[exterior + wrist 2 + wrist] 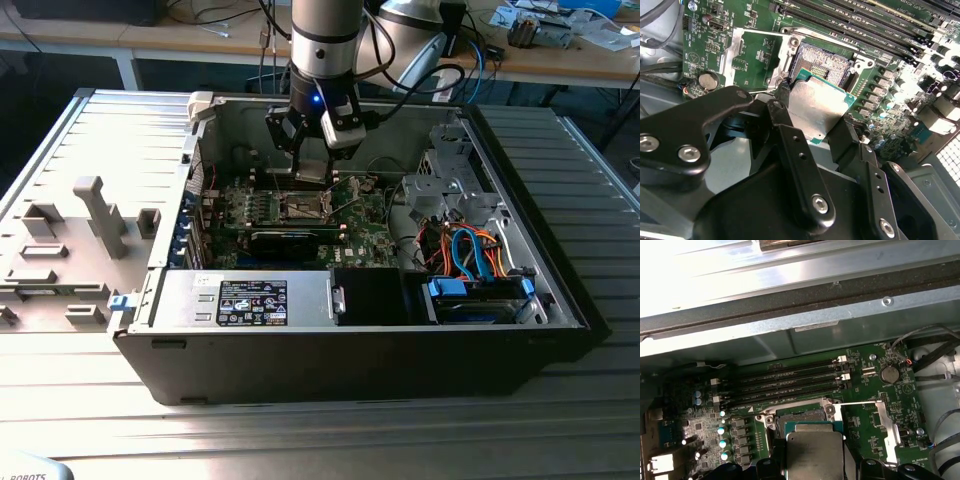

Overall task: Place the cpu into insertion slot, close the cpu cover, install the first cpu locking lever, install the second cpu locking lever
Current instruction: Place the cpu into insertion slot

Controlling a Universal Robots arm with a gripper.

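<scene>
Silver-grey matte lid, flat and square, with a green substrate edge showing: 1 cpu is clamped by its opposite edges between the 2 black metal fingers of the gripper, jaws closed on it. The chip hangs slightly tilted over one edge of the insertion slot, a dark square pin field with a silvery rim, not yet filled; can't tell if a corner touches. 1 cpu cover, a thin shiny frame with a cut-out middle, is flipped open just beside the slot, with the green motherboard showing through the cut-out. The first wrist view shows 4 long black memory slots running parallel just beside the socket, and 1 round coin cell. In the exterior view, 1 arm drops straight down from 12 o'clock into the open black-and-grey sheet-metal case. The wrist is vertical, with the fingers just above the board. Orange and blue cables sit at 3 o'clock of the board.
</scene>
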